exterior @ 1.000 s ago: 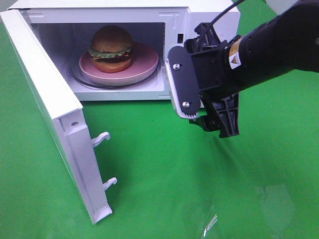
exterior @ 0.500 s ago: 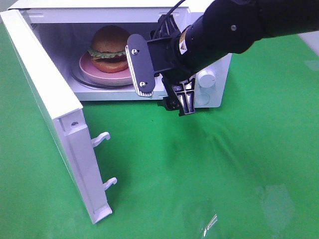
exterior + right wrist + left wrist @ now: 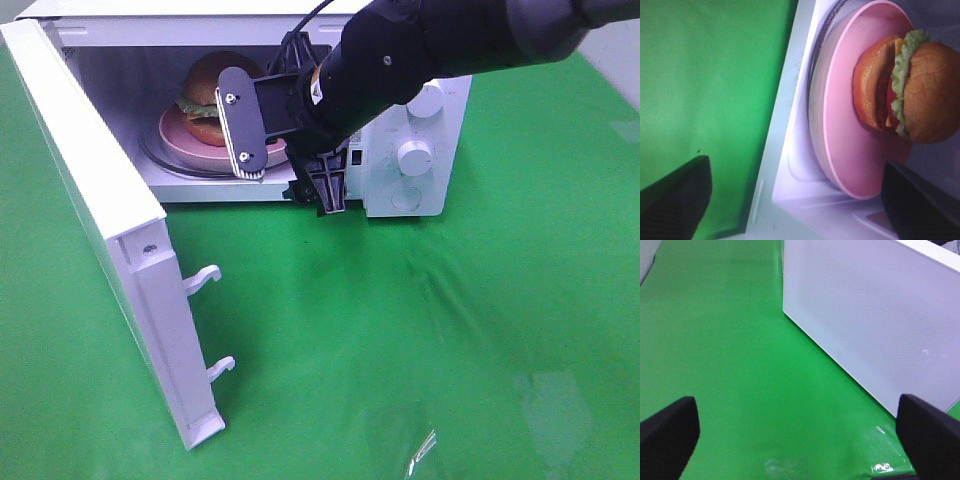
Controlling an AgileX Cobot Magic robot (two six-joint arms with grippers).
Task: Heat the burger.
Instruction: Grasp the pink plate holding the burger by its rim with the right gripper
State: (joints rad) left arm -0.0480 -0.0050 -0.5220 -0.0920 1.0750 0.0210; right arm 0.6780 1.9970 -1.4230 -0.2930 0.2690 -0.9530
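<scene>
Burger (image 3: 205, 92) (image 3: 910, 90) sits upright on the pink plate (image 3: 176, 146) (image 3: 850, 150), inside the open microwave (image 3: 445, 190). It lies straight ahead of the right gripper (image 3: 290, 190) (image 3: 797, 200), beyond the fingertips and nearer one finger's side than the other. We see the top bun, lettuce frill and lower bun clearly in the right wrist view; from above, one black finger (image 3: 243, 125) covers part of the bun. The right gripper's jaws stand wide apart and hold nothing. They sit at the mouth of the cavity, and we see no contact with the burger or plate. The plate rests on the glass turntable (image 3: 158, 166), whose rim shows just outside the plate's edge, on the gripper's near side. The two control knobs (image 3: 415, 155) lie beside the right arm, on its far side from the door. The door (image 3: 90, 200) hangs fully open, well off to the gripper's other side, with two latch hooks (image 3: 205, 278) on its inner edge. The left gripper (image 3: 799, 440) is out of the high view; its wrist view shows both fingers spread wide and empty. It hangs over the green cloth (image 3: 420, 350) (image 3: 730, 350), with a white dotted panel (image 3: 875, 325) ahead and to one side.
</scene>
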